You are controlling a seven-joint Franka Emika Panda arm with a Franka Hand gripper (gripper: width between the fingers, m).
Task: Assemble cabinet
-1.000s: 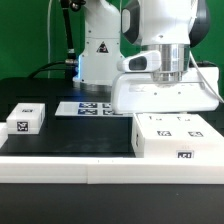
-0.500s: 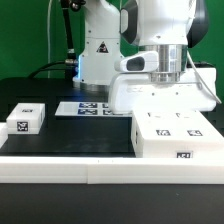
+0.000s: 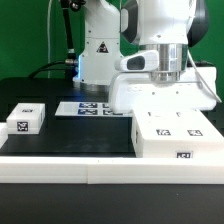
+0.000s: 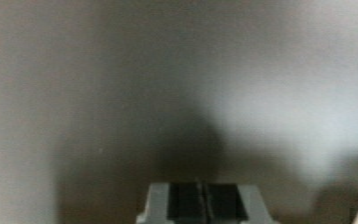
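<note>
One small block (image 3: 24, 119) well apart from cabinet (image 3: 175, 138).

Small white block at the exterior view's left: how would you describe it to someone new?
On the black table, look to the exterior view's left, away from the robot arm. The small white block sits there alone well back from the front edge. It is far smaller than the cabinet at the right, and boxy, unlike the flat marker board nearby.
</note>
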